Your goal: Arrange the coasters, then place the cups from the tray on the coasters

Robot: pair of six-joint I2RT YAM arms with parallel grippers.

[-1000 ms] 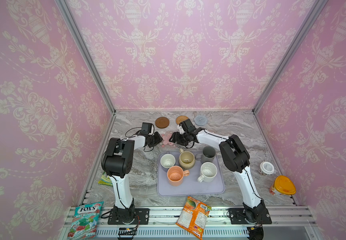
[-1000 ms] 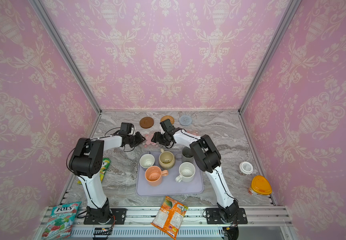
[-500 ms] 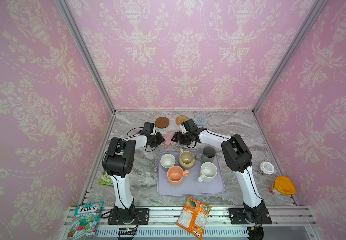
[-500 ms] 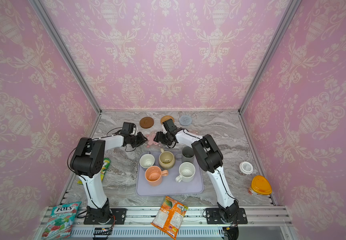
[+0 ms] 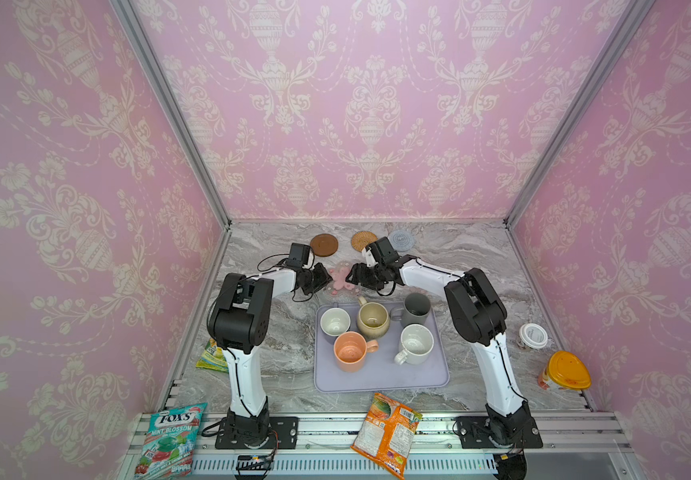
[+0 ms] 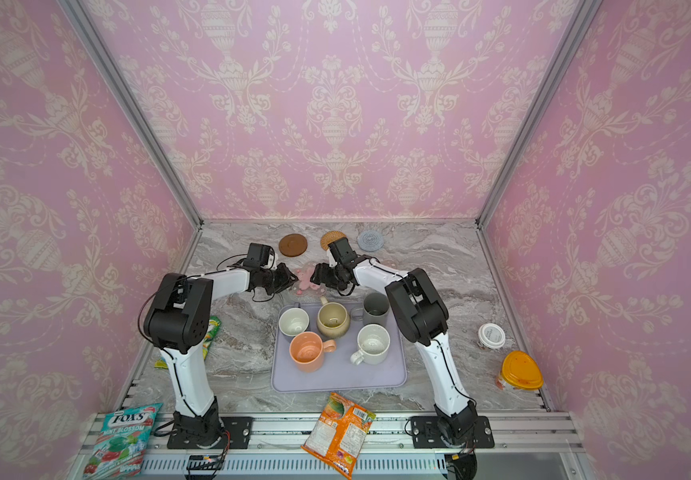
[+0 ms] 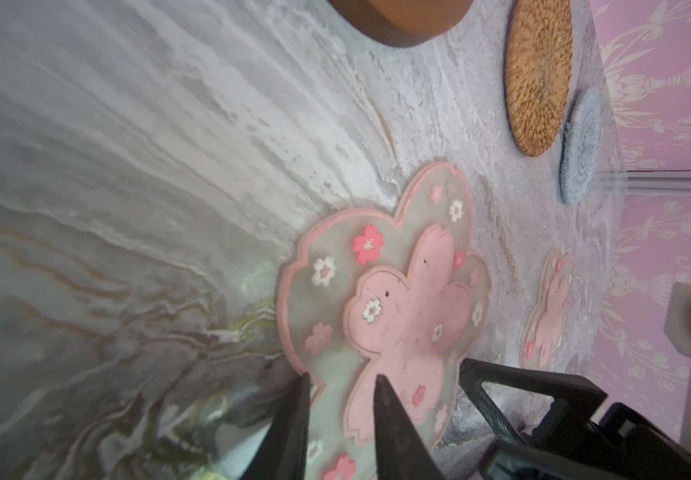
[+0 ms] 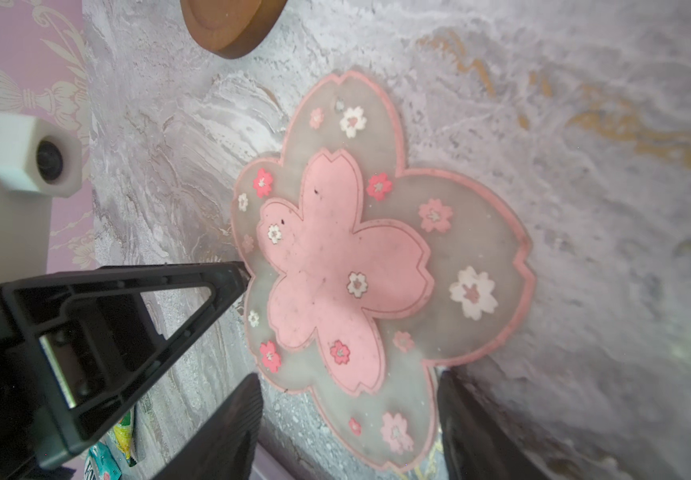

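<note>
Pink-flower coaster (image 8: 348, 266) sits mid-back on counter (image 5: 460, 257), just past far edge of tray (image 5: 381, 374). Left gripper (image 7: 341, 399): jaws nearly together at one petal edge, can't tell if clamped. Right gripper (image 8: 348, 376): jaws apart, straddling opp. petal.

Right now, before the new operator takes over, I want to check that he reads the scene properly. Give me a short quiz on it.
1. True or false: all five mugs stand on the tray.
2. Which coaster lies between the left gripper and the right gripper? A woven, B wooden, C pink-flower.
3. How many round coasters lie near the back wall?
Key: 1 true; 2 C; 3 three.
</note>
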